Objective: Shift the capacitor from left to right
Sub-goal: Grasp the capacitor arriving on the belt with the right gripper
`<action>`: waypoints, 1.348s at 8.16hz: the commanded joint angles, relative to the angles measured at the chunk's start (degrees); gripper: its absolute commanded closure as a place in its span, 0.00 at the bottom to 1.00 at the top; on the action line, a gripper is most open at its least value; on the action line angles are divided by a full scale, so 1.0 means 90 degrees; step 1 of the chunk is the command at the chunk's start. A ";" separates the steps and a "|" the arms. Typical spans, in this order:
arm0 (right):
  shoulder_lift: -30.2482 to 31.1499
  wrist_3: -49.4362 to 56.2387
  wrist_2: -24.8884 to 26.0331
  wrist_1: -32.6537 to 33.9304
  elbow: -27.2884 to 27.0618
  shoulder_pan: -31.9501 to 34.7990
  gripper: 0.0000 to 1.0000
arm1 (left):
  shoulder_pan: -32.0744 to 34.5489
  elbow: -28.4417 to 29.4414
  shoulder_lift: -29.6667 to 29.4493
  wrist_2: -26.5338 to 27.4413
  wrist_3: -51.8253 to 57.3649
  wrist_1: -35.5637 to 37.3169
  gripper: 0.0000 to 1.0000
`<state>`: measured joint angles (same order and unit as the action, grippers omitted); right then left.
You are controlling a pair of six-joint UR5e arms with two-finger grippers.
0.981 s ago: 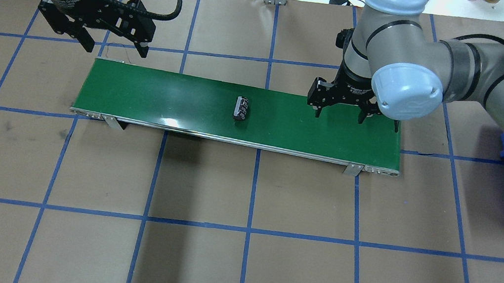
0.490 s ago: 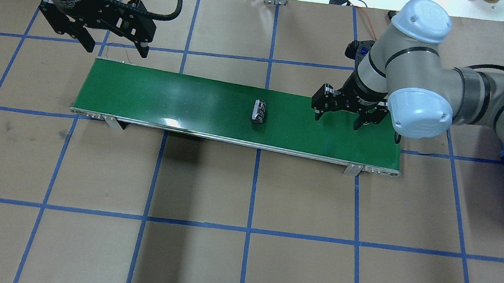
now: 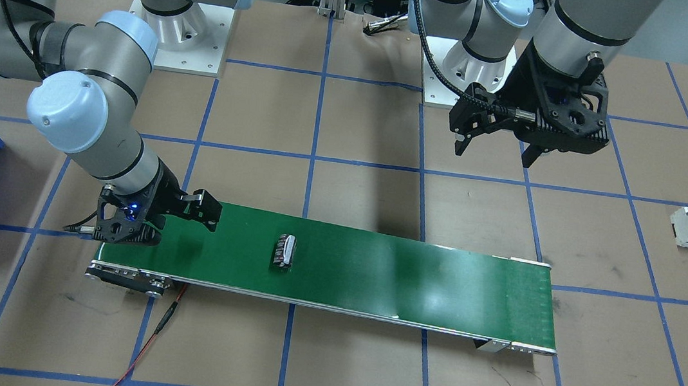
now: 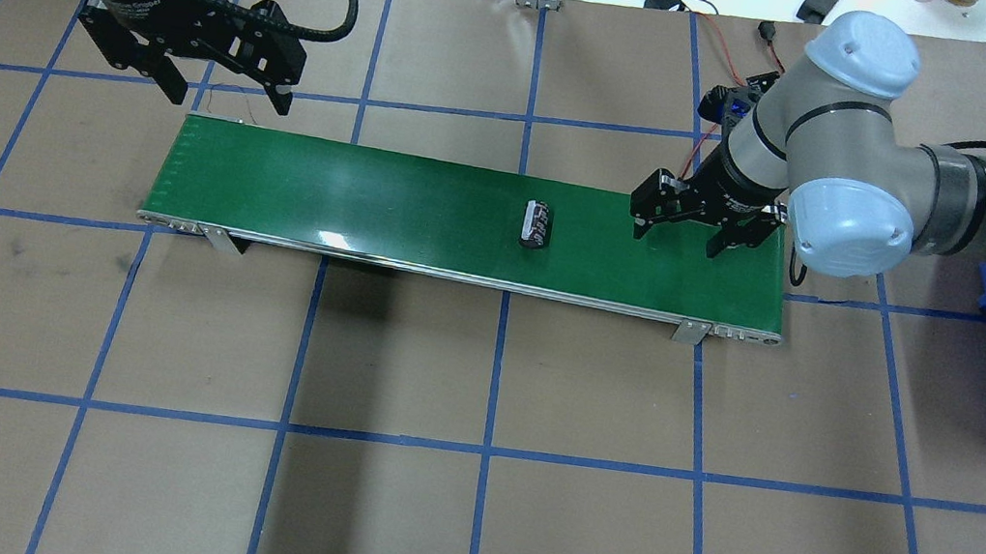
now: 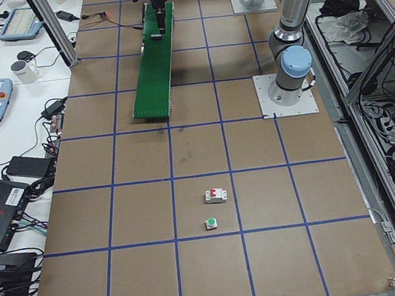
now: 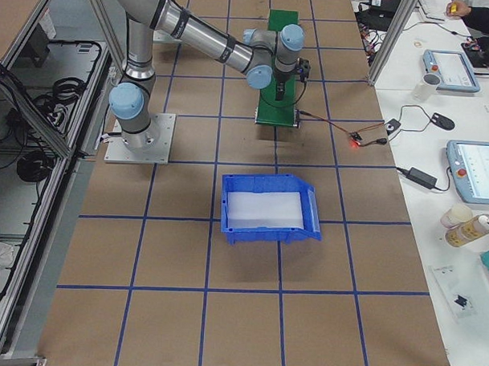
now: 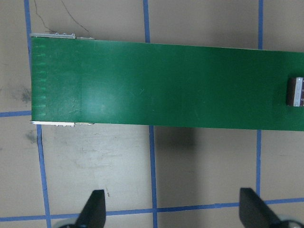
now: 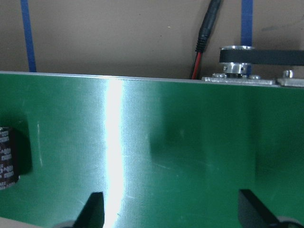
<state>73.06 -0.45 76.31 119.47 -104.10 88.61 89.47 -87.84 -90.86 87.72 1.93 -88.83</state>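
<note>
Black silver-striped capacitor, on its side, green belt

The capacitor lies on its side on the green belt, toward 3 o'clock from the belt's middle. The right hand hovers near it at 3 o'clock, fingers spread. The left hand, also spread, hangs over the tabletop at the belt's 10 o'clock corner.

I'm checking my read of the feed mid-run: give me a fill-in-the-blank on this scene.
The capacitor lies on a belt coloured ____.
The gripper nearer the capacitor belongs to the ____ arm.
The left gripper is ____ and holds nothing.
Missing words: green; right; open.
</note>
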 commanded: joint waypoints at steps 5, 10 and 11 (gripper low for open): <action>-0.0100 -0.0056 -0.0091 0.0172 -0.0005 -0.0041 0.01 | 0.0010 -0.0005 -0.0002 -0.0010 0.0000 -0.0003 0.00; -0.0168 -0.0477 -0.0188 0.0290 -0.0035 -0.0031 0.11 | 0.0010 -0.0005 -0.0012 -0.0020 0.0000 -0.0003 0.00; -0.0208 -0.0477 -0.0169 0.0290 -0.0034 -0.0031 0.11 | 0.0010 -0.0025 -0.0012 -0.0078 0.0000 -0.0003 0.00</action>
<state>71.83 -4.70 74.67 122.04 -104.43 88.32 89.53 -87.90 -90.91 87.51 1.93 -88.86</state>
